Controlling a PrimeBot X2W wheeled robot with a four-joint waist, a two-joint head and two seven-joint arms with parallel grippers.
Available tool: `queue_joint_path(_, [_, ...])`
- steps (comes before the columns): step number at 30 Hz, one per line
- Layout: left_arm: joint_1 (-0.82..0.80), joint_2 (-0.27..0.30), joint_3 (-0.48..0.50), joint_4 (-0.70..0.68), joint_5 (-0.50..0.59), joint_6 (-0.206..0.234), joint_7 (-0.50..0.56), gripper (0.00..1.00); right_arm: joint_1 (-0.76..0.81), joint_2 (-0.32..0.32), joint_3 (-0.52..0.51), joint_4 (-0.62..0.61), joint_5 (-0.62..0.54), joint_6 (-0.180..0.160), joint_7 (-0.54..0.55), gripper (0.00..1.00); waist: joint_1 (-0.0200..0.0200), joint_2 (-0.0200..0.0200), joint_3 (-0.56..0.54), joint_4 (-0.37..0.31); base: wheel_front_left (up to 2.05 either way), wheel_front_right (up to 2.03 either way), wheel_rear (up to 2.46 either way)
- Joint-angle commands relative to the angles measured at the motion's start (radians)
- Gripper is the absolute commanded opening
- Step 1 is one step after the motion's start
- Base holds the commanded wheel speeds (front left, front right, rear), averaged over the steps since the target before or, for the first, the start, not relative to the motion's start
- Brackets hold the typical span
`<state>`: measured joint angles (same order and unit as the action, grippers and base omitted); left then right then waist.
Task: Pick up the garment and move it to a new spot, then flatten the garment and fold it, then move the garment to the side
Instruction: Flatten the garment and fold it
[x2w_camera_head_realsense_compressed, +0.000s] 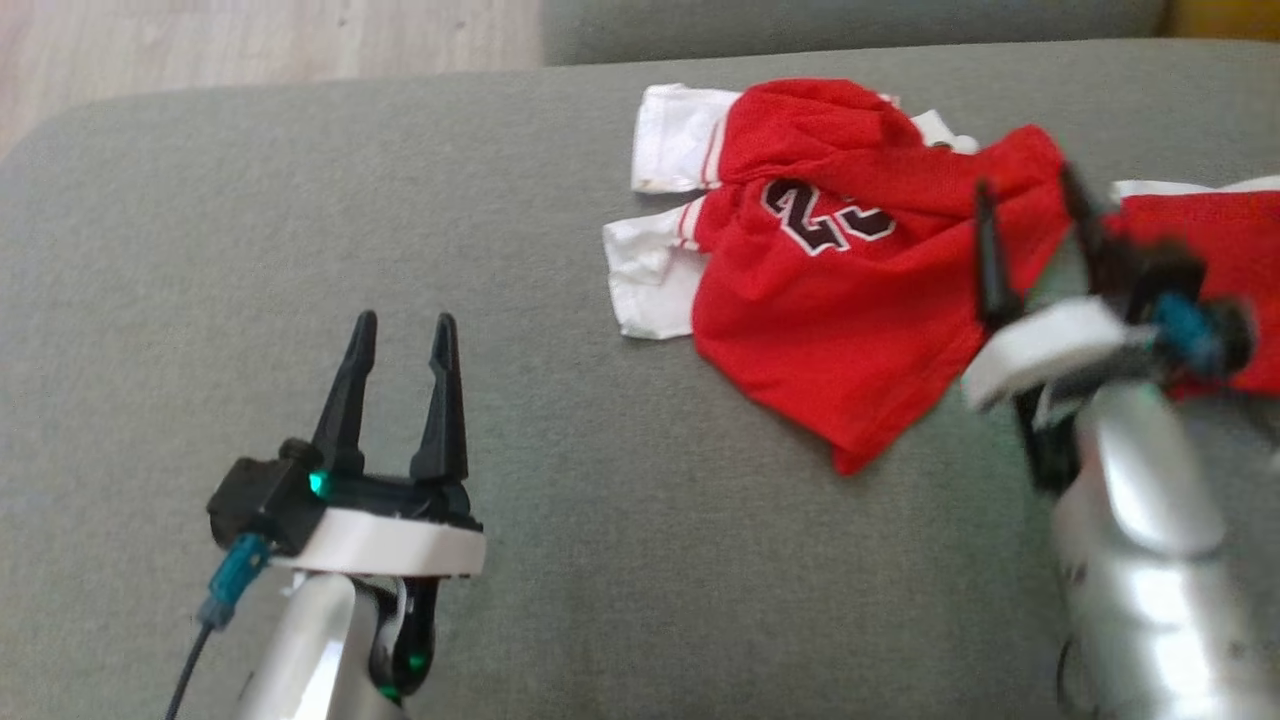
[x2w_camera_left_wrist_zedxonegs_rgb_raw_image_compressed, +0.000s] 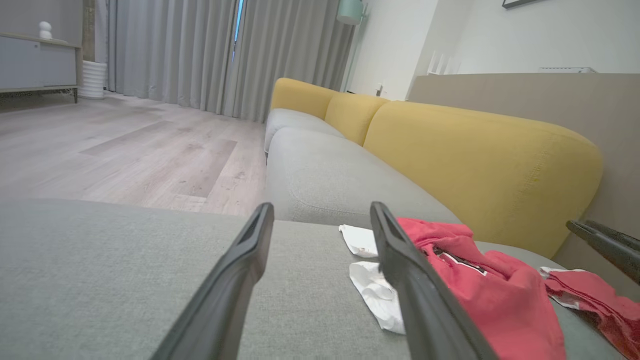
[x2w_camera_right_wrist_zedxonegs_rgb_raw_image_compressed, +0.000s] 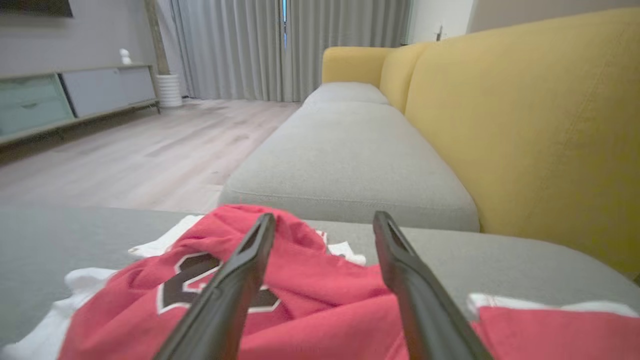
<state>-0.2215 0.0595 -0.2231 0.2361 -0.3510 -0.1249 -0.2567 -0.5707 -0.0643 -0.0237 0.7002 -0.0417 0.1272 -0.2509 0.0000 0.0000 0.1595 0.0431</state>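
Note:
The garment is a red jersey with white sleeves and a black number, lying crumpled on the grey sofa seat at the upper right. My right gripper hovers open over the jersey's right part, blurred by motion, with nothing between its fingers. In the right wrist view the open fingers frame the red cloth below them. My left gripper stands open over bare seat fabric, well to the left of the jersey. The left wrist view shows the jersey just right of its fingers.
The seat's far edge borders a wooden floor at the upper left. Yellow back cushions rise behind the seat. A second grey seat cushion continues beyond. A low cabinet and curtains stand across the room.

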Motion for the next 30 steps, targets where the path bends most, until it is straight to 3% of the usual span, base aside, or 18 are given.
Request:
queue_joint_path(1, [-0.003, 0.011, 0.038, -0.034, 0.003, -0.006, -0.005, 1.00, 0.044, 0.013, 0.065, -0.075, 0.050, 0.003, -0.010, 1.00, 0.0000, 0.0000, -0.021, -0.024, 0.00, 0.00, 0.00])
queue_joint_path(7, [0.029, 0.008, 0.051, -0.037, 0.007, -0.006, -0.005, 1.00, 0.273, 0.014, 0.170, -0.258, 0.156, 0.003, -0.011, 1.00, 0.0000, 0.0000, -0.051, -0.062, 0.00, 0.00, 0.00])
queue_joint_path(14, [0.038, 0.004, 0.048, -0.039, 0.006, -0.006, -0.005, 1.00, 0.345, 0.014, 0.188, -0.301, 0.123, 0.003, -0.011, 1.00, 0.0000, 0.0000, -0.062, -0.064, 0.00, 0.00, 0.00])
queue_joint_path(30, [0.019, 0.004, 0.023, -0.025, 0.002, -0.006, -0.005, 1.00, 0.206, 0.014, 0.332, -0.035, 0.006, 0.003, 0.112, 1.00, 0.0000, 0.0000, -0.028, 0.028, 0.00, 0.00, 0.00])
